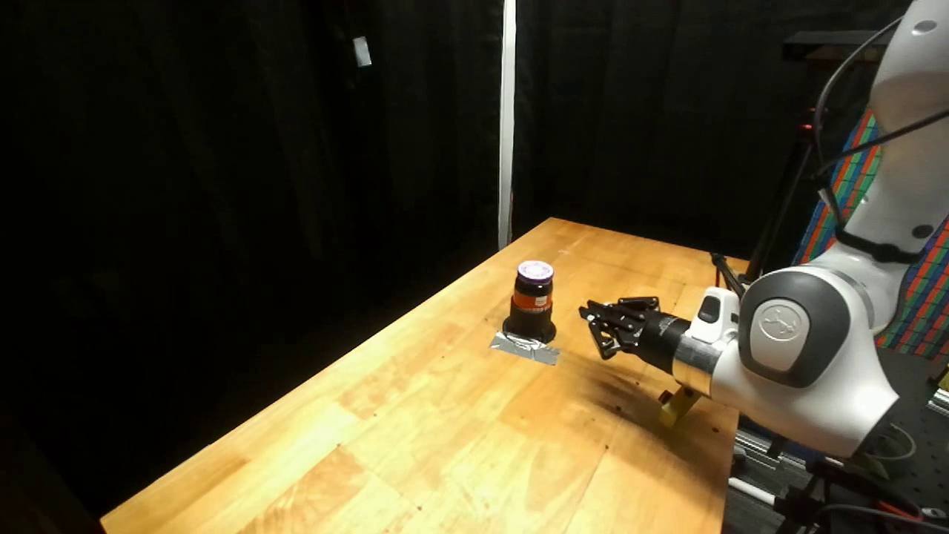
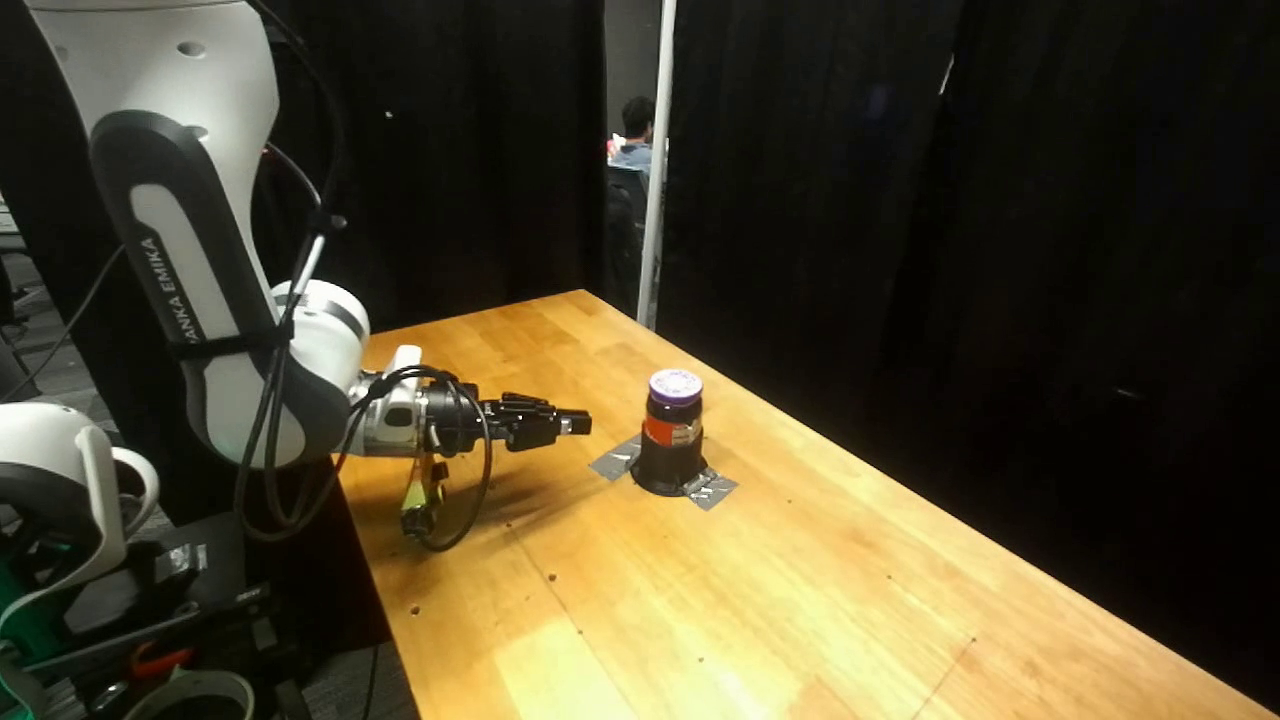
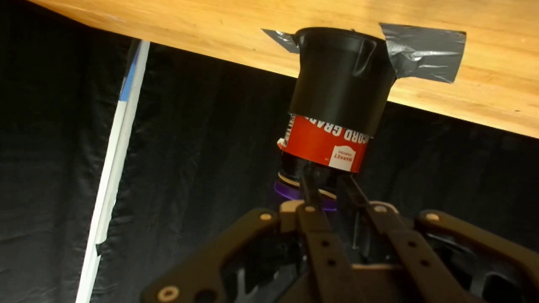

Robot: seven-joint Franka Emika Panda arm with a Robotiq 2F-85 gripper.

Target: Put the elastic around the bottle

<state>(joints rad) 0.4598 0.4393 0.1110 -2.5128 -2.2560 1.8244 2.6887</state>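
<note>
The bottle (image 1: 531, 301) stands upright on the table, its lower part in a black cup-like holder (image 1: 528, 323). It has a purple and white lid and an orange-red label, and shows too in another exterior view (image 2: 664, 432). In the upside-down wrist view the bottle (image 3: 318, 141) is ahead of the fingers; a thin tan line circles the lid's edge, perhaps its rim. My gripper (image 1: 586, 311) is beside the bottle, low over the table and apart from it. In the wrist view its fingers (image 3: 328, 181) are a narrow gap apart. No elastic can be made out.
Silver tape (image 1: 525, 348) fixes the holder to the wooden table (image 2: 700, 580); its strips also show in the wrist view (image 3: 429, 52). A yellow bracket (image 2: 424, 492) and a looped cable hang under the wrist, near the tabletop. Black curtains stand behind the table.
</note>
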